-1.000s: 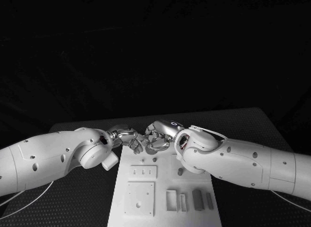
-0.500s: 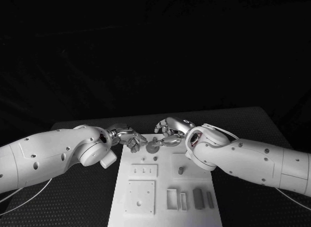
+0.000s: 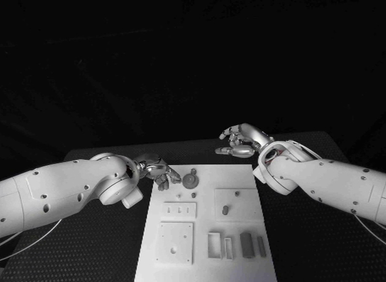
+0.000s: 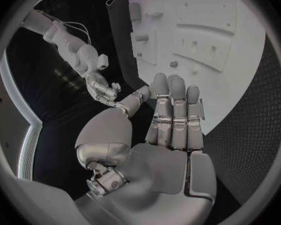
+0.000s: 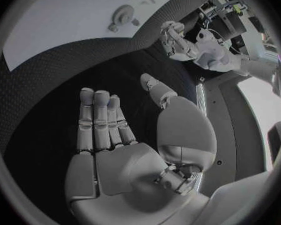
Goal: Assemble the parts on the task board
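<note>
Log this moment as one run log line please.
left hand: open, at task board far-left edge | right hand: open, above table beyond board | round part: lying on board, unheld

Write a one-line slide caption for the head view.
Both hands, left and right, open and empty, flank the far end of the task board.

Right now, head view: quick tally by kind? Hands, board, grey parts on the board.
Hands: 2 (left hand, right hand, both holding nothing)
Board: 1
Round disc: 1
Short peg: 1
Grey bars: 2
Total: 7, counting only what is clear enough to tell.
</note>
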`<state>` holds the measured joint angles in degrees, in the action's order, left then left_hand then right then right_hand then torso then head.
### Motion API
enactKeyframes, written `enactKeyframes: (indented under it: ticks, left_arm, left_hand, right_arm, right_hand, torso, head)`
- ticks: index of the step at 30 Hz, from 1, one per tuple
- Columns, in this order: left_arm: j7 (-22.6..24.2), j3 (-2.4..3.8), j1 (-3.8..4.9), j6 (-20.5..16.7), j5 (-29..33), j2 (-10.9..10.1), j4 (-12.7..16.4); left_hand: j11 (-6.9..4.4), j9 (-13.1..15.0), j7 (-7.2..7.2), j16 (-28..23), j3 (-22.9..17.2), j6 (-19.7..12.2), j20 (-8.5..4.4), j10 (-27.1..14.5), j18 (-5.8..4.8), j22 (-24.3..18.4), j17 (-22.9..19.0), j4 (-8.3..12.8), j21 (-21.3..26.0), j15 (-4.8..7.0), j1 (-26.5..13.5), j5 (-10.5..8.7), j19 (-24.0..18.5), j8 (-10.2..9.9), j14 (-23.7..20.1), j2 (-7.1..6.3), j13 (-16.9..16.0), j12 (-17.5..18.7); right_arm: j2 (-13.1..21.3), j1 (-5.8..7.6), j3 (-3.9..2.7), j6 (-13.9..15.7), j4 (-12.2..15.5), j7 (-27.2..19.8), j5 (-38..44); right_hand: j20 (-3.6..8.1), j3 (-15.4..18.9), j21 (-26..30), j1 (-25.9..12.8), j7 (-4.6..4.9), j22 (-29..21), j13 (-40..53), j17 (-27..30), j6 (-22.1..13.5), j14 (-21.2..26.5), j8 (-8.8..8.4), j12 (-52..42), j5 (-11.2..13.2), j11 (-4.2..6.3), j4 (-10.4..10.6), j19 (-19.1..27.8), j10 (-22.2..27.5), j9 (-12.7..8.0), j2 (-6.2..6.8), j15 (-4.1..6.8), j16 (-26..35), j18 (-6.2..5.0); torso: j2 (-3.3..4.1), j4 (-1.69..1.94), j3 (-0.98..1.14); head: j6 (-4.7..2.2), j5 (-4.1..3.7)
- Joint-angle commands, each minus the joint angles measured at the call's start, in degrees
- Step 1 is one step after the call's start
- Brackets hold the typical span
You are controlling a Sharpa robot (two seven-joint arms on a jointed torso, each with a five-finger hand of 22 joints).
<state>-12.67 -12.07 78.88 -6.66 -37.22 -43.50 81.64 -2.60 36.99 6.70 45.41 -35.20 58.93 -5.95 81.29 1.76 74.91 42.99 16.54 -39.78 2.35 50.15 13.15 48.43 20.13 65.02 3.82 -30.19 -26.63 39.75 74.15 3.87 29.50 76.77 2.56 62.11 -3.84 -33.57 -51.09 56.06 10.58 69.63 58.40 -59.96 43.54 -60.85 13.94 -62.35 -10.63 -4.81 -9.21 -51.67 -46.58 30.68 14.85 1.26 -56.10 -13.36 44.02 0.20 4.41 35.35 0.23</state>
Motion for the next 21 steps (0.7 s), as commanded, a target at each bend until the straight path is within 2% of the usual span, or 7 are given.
enactKeyframes:
  ticks: [1,5,9,10,12,15,21]
  left_arm:
    - [-3.14,-0.01,0.09,-0.02,-7.04,0.39,0.58]
    - [-5.08,-0.09,0.08,-0.49,-10.95,0.93,1.11]
    - [-7.10,-0.17,0.07,-1.13,-13.74,1.25,1.74]
    - [-7.61,-0.22,0.07,-1.02,-13.90,1.34,1.88]
    - [-8.70,-0.45,0.07,-0.85,-14.79,1.50,2.14]
    - [-9.82,-1.47,0.07,-0.88,-15.62,1.50,2.60]
    - [-10.41,-1.70,0.03,-0.50,-15.40,1.99,2.80]
  left_hand:
    - [-0.93,5.45,-4.12,2.23,0.05,4.35,-2.68,0.92,-0.14,1.40,0.54,0.16,-1.63,1.05,0.63,0.05,0.99,-0.57,0.70,0.04,-1.55,-2.32]
    - [-1.72,5.88,-4.63,7.39,0.27,5.00,-4.43,1.47,0.13,1.35,1.91,0.18,-5.50,3.15,1.11,0.12,3.09,-1.63,2.32,-0.45,-7.30,-9.77]
    - [-2.37,6.12,-5.23,12.09,0.23,5.35,-6.07,1.83,0.62,1.30,3.34,0.00,-9.17,5.32,1.60,0.54,5.62,-2.51,4.49,-0.64,-12.44,-16.39]
    - [-2.46,6.20,-5.32,13.05,0.20,5.44,-6.41,1.93,0.73,1.31,3.59,0.18,-9.91,5.75,1.69,0.66,6.12,-2.69,4.97,-0.71,-13.39,-17.70]
    - [-2.62,6.34,-5.46,15.72,0.25,5.55,-7.21,2.21,1.06,1.41,4.50,0.07,-11.78,6.98,1.82,0.90,8.17,-3.06,6.46,-0.71,-15.58,-20.89]
    - [-2.62,6.54,-5.44,18.40,0.16,5.62,-8.18,1.32,1.52,1.45,5.30,0.17,-14.02,8.28,1.78,1.59,10.27,-3.56,7.61,-0.77,-17.38,-23.51]
    - [-2.81,6.44,-5.61,21.58,0.03,6.12,-9.37,0.51,2.15,1.45,6.14,0.17,-17.47,8.98,1.36,2.79,12.31,-4.26,8.94,-1.04,-18.33,-25.47]
  right_arm:
    - [0.25,0.79,-0.54,1.26,-0.50,-4.79,-9.17]
    - [0.23,1.87,-1.64,-1.79,-2.18,-7.54,-16.38]
    - [-0.17,2.73,-1.83,-4.76,-4.26,-9.85,-21.12]
    - [-0.36,2.86,-1.86,-5.22,-4.85,-10.12,-22.11]
    - [-0.62,3.09,-1.91,-5.03,-5.68,-10.27,-23.50]
    - [-0.86,3.25,-1.92,-4.80,-6.36,-10.41,-23.82]
    - [-1.11,3.33,-1.93,-5.02,-6.45,-10.41,-23.84]
  right_hand:
    - [-0.47,0.19,0.85,0.67,0.44,-0.30,-1.97,1.55,0.85,0.26,0.20,0.71,-0.30,0.04,0.36,0.44,0.14,-0.26,-0.15,0.04,0.90,-1.34]
    - [-1.06,0.58,1.70,0.84,0.50,-0.51,-3.90,2.94,1.03,0.75,0.34,1.18,-0.73,-0.01,0.34,0.93,0.45,-0.52,-0.49,-0.07,1.51,-1.51]
    - [-2.32,0.48,6.12,0.49,0.49,-3.15,-8.86,7.33,1.97,1.23,0.96,4.67,-1.80,-0.09,-0.57,2.39,0.58,-0.68,-2.21,-0.41,6.75,-1.58]
    - [-3.14,0.93,8.97,-0.34,0.55,-5.26,-12.16,9.79,2.17,0.05,1.13,6.87,-1.91,-0.23,-1.46,2.09,-0.19,-0.91,-2.86,-0.68,10.38,-1.60]
    - [-3.68,0.68,11.76,-0.48,0.43,-6.99,-14.60,11.22,2.05,0.51,1.17,8.78,-2.20,-0.28,-2.22,3.22,0.60,-1.12,-3.84,-1.31,13.87,-1.49]
    - [-4.32,1.19,13.59,-0.64,0.65,-8.27,-16.88,11.77,1.75,-0.24,1.17,9.53,-2.33,-0.53,-3.16,3.12,0.73,-1.46,-4.31,-1.73,16.91,-1.64]
    - [-4.62,1.43,14.60,-0.50,0.88,-8.75,-18.37,11.33,1.78,-0.57,1.31,9.35,-2.18,-0.81,-3.62,3.18,1.23,-1.80,-4.48,-2.01,18.90,-1.64]
  torso:
    - [-0.02,-0.03,0.02]
    - [-0.09,0.06,0.00]
    - [-0.02,0.15,-0.05]
    - [0.01,0.17,-0.06]
    - [0.03,0.22,-0.04]
    - [0.00,0.32,-0.03]
    - [0.05,0.25,-0.08]
  head:
    - [0.40,-0.18]
    - [1.02,-0.36]
    - [1.43,-0.46]
    - [1.58,-0.49]
    - [1.86,-0.56]
    - [2.22,-0.56]
    - [2.99,-0.35]
